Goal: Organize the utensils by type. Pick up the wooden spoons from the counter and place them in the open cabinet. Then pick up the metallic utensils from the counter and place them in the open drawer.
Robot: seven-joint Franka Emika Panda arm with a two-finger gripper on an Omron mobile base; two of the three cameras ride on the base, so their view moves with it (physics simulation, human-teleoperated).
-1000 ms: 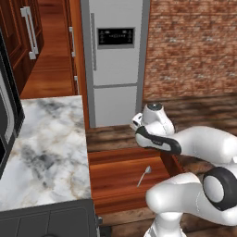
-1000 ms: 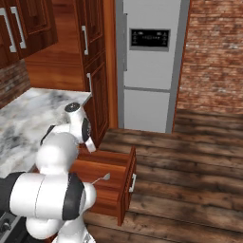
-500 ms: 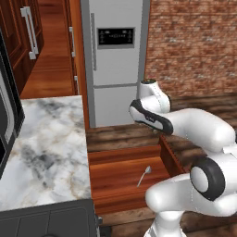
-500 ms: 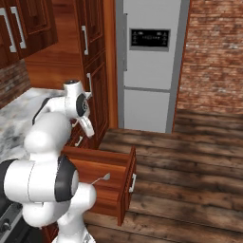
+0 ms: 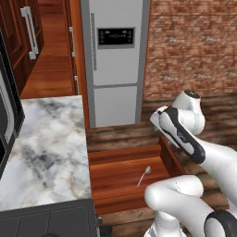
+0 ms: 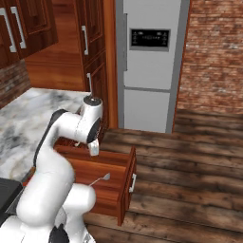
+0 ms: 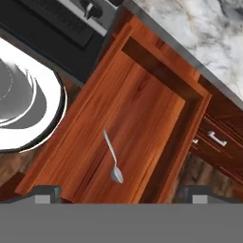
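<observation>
A slim silver spoon (image 7: 113,159), one of the metallic utensils, lies flat on the wood bottom of the open drawer (image 7: 142,104). It also shows in the left base view as the spoon (image 5: 143,175) and in the right base view as the spoon (image 6: 99,179). My gripper (image 7: 126,192) hangs above the drawer, open, with its tips wide apart and nothing between them. The marble counter (image 5: 46,148) runs beside the drawer (image 5: 115,171) with a bare top. The wooden spoons and the open cabinet are out of view.
A grey fridge (image 5: 115,60) stands beyond the drawer, next to tall reddish-brown cabinets (image 6: 92,42). A black cooktop (image 7: 52,23) borders the counter's near end. Plank floor (image 6: 190,180) lies beside the drawer's front (image 6: 126,187). My arm (image 5: 185,139) reaches over the drawer's right side.
The arm has swung and folded above the drawer and the hand has shifted. The jaws stayed open and the spoon lies where it was.
</observation>
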